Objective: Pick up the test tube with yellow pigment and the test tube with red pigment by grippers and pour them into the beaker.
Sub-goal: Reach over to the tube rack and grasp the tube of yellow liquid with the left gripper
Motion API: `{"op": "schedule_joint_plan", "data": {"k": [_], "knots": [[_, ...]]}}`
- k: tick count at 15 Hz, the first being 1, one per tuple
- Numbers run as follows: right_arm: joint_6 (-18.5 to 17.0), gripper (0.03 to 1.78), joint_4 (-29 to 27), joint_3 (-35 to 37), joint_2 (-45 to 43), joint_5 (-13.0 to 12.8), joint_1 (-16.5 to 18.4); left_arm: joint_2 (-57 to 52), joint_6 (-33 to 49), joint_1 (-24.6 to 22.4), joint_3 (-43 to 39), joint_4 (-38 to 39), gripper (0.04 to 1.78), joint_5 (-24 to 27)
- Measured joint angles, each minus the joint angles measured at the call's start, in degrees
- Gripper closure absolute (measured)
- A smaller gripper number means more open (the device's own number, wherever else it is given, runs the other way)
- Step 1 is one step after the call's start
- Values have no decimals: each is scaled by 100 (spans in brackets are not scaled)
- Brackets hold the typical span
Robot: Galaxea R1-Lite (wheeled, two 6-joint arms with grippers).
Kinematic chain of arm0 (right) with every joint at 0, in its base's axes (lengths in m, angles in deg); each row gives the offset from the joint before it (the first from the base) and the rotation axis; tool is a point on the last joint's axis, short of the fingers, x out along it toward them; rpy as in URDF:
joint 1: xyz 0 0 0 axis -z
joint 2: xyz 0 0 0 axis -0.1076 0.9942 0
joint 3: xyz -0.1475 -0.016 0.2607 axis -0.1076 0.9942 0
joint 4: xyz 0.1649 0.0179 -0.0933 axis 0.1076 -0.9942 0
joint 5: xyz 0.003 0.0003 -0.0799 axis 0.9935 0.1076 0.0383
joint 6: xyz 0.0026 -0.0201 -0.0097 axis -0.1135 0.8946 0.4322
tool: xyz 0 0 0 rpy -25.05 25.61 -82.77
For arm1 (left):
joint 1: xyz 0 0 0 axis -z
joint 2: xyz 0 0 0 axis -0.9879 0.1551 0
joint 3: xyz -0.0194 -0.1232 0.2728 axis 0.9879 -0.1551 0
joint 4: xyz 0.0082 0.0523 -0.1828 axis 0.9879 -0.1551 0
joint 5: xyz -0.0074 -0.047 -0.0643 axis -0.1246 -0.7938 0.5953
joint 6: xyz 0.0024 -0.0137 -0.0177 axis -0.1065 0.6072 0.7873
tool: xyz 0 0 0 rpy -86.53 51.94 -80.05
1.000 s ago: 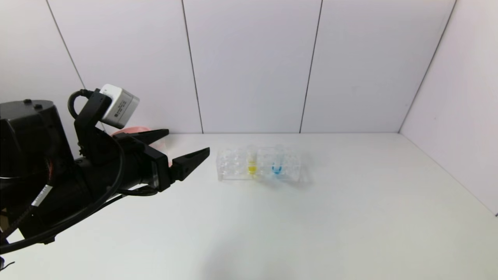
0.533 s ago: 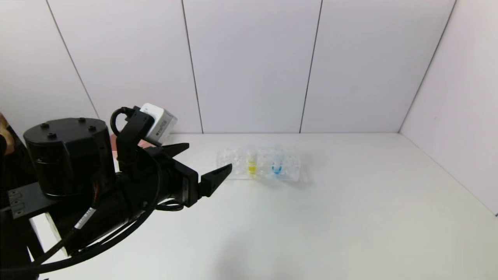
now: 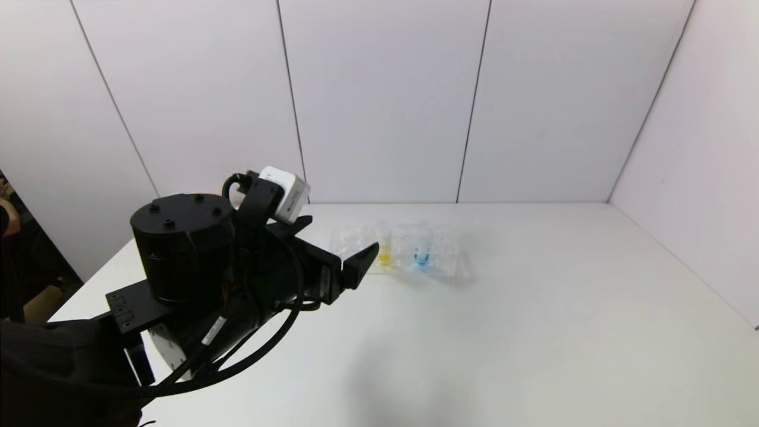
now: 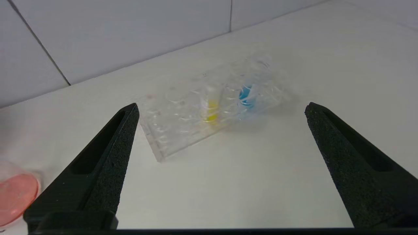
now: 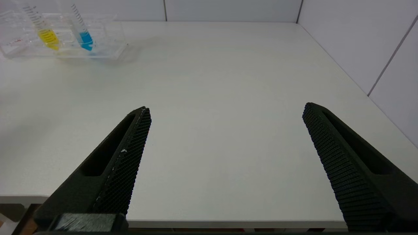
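The test tube with yellow pigment (image 3: 384, 251) stands in a clear tube rack (image 3: 356, 242) at the back middle of the white table. It also shows in the left wrist view (image 4: 211, 112) and the right wrist view (image 5: 48, 34). My left gripper (image 3: 338, 237) is open and empty, just left of the rack, with its nearer fingertip by the rack's left end; in its own view (image 4: 222, 105) the rack lies ahead between the jaws. My right gripper (image 5: 226, 107) is open and empty over the table's front edge. The red-pigment tube is out of view, and the beaker shows at the left edge of the left wrist view.
A tube with blue liquid (image 3: 421, 255) stands in the rack right of the yellow one, also seen in the wrist views (image 4: 245, 95) (image 5: 85, 37). The pink beaker (image 4: 14, 199) sits on the table left of the rack. White walls close the back and right.
My left arm has swung right and forward, bringing its open gripper up to the rack's left end. The pink beaker is now hidden behind the arm in the head view.
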Motion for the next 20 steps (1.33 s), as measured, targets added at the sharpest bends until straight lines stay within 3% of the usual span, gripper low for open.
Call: {"op": "schedule_joint_plan", "data": {"k": [2,7,15,20], "knots": [[0,11,0,0,0,0,0,279,32,5,223,85,4,-466],[2,11,0,0,0,2,0,1101,335,157,827,188,4,-1009],[0,11,-1,0,0,0,0,2438,313,262,1263,1675,4,-1681],[0,11,0,0,0,0,0,3057,296,245,1532,2183,4,-1871]]}}
